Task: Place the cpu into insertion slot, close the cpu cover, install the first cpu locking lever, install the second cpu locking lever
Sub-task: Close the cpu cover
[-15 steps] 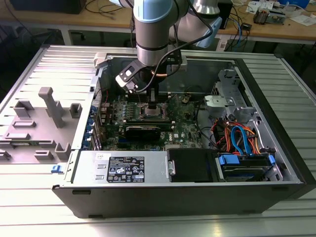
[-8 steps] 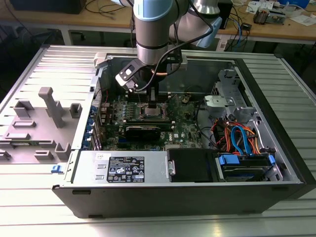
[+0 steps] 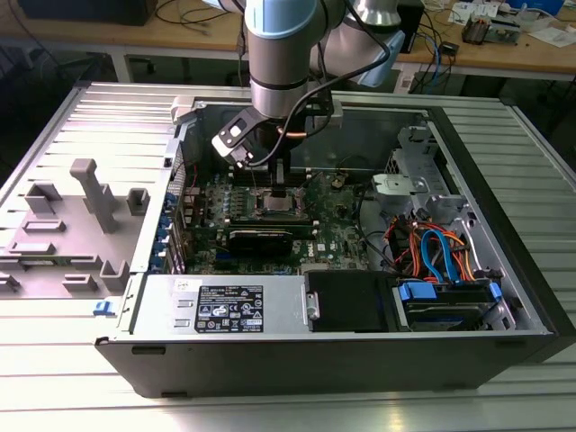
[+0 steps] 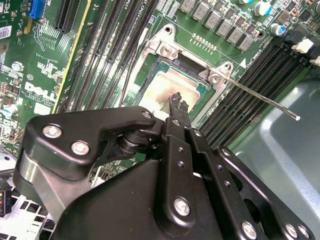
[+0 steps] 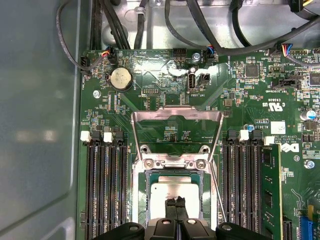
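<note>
Gripper [image 5: 175,202] held over the seated cpu [image 5: 160,192], fingertips pinched together on nothing.
In the exterior view the arm [image 3: 281,45] is held near-vertical inside the open case [image 3: 270,360]. The square, silvery-tan cpu is laid flat in its socket between memory slots [image 5: 102,190]; the cpu cover [image 5: 176,116] is swung open, free edge toward the coin battery [image 5: 120,78].

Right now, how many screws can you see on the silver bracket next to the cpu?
2. On the silver bracket beside the cpu: one screw at one end, the other screw at the opposite end. The gripper covers the cpu's far side, so more may be hidden.
</note>
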Available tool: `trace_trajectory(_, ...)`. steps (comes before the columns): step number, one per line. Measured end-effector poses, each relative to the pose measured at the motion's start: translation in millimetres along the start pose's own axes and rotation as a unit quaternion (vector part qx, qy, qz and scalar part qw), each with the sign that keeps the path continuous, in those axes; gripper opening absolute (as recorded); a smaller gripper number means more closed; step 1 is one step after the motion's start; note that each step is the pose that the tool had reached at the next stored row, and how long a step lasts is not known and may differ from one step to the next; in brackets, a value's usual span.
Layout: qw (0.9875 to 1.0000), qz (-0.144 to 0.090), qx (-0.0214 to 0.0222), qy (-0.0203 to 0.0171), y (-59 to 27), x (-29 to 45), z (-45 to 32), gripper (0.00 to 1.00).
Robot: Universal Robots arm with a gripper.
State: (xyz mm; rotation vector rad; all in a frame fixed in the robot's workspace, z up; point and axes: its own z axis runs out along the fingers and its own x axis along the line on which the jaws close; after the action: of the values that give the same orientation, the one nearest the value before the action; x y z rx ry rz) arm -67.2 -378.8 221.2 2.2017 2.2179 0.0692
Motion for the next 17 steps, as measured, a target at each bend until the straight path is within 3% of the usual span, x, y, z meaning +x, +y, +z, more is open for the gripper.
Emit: trace_trajectory(17, 1.0, 0.0, 0.0, 0.0, 6.4, -0.1, 0.3, 0.11)
